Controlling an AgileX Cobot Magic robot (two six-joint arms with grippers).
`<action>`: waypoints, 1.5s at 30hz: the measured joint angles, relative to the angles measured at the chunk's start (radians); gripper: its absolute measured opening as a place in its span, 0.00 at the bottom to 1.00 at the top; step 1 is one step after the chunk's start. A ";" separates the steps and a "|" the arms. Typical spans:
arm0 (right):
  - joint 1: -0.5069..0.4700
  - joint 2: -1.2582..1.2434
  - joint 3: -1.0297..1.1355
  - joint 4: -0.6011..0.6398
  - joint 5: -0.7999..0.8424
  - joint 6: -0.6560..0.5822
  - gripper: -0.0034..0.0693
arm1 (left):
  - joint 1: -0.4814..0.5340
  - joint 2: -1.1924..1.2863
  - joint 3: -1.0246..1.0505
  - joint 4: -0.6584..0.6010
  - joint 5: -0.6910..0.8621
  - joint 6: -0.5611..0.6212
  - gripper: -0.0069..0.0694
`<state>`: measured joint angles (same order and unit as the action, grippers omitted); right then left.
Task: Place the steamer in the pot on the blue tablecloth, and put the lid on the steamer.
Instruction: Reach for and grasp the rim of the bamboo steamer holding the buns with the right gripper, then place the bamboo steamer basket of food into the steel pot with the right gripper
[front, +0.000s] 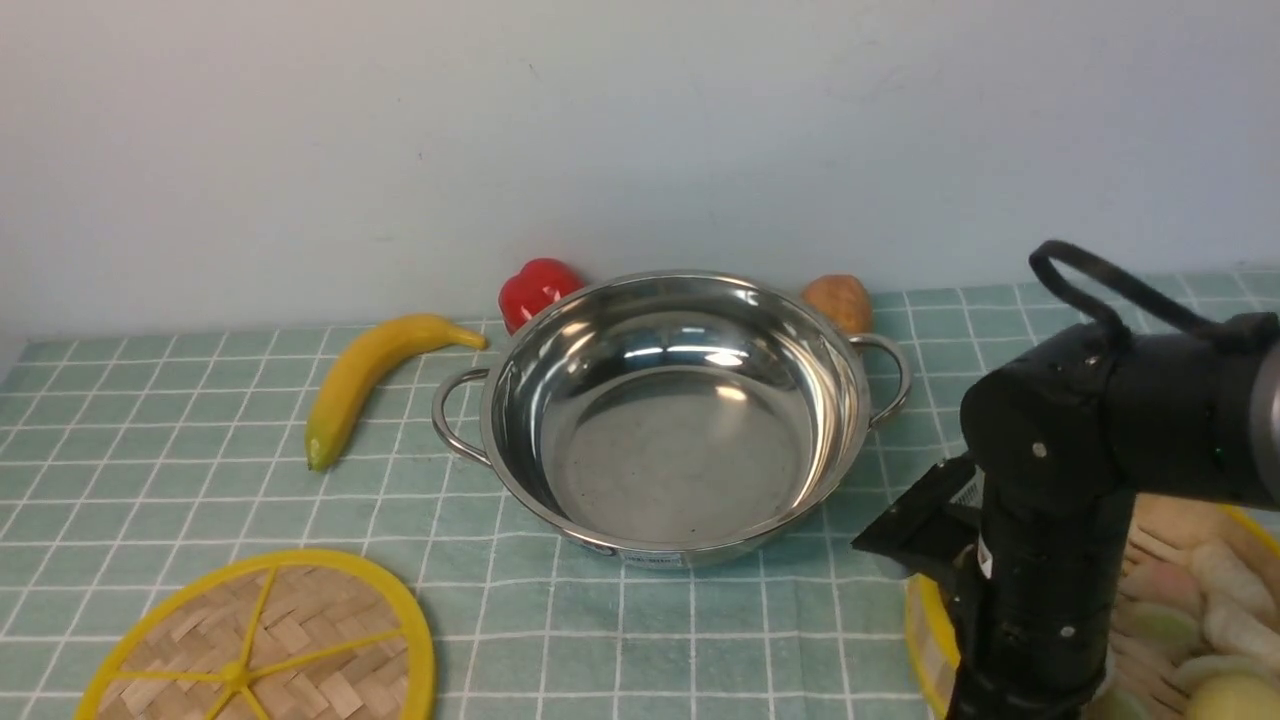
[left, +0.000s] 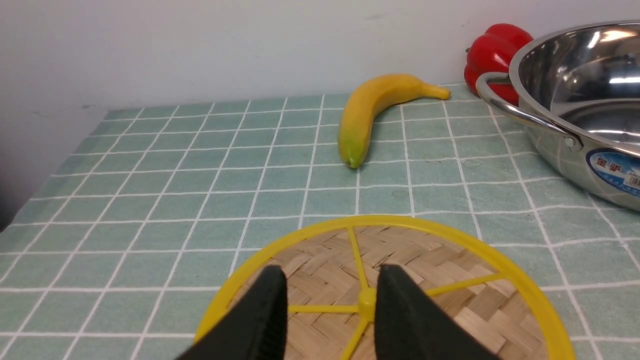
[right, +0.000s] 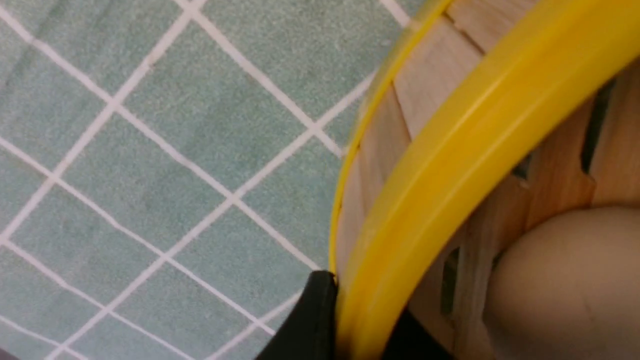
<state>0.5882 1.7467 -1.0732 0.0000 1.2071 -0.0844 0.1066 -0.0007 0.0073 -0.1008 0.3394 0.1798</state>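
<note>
Your right fingers (right: 312, 325) clamp the steamer (right: 450, 165) by its yellow rim, one inside, one outside, ready to lift it off the blue tablecloth (front: 150, 450) into the empty pot (front: 680, 470) on its left, while your left fingers (left: 260, 320) hover parted above the lid (left: 425, 280).

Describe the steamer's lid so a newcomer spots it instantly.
Start at the shiny steel pot in the middle of the blue checked tablecloth. Nearer the robot, to the pot's left, lies the lid: a flat woven-bamboo disc with yellow rim and spokes, unlike the deeper, dumpling-filled steamer on the right.
</note>
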 joint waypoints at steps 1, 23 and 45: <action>0.000 -0.018 -0.015 -0.014 0.008 0.000 0.13 | 0.000 0.000 0.000 0.000 0.000 0.000 0.41; 0.022 0.032 -0.585 -0.095 0.048 -0.162 0.13 | 0.000 0.000 0.000 0.000 0.000 0.000 0.41; 0.235 0.484 -0.926 -0.221 0.049 -0.320 0.13 | 0.000 0.000 0.000 0.000 0.000 0.000 0.41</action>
<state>0.8230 2.2308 -1.9989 -0.2214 1.2565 -0.4042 0.1066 -0.0007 0.0073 -0.1008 0.3394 0.1798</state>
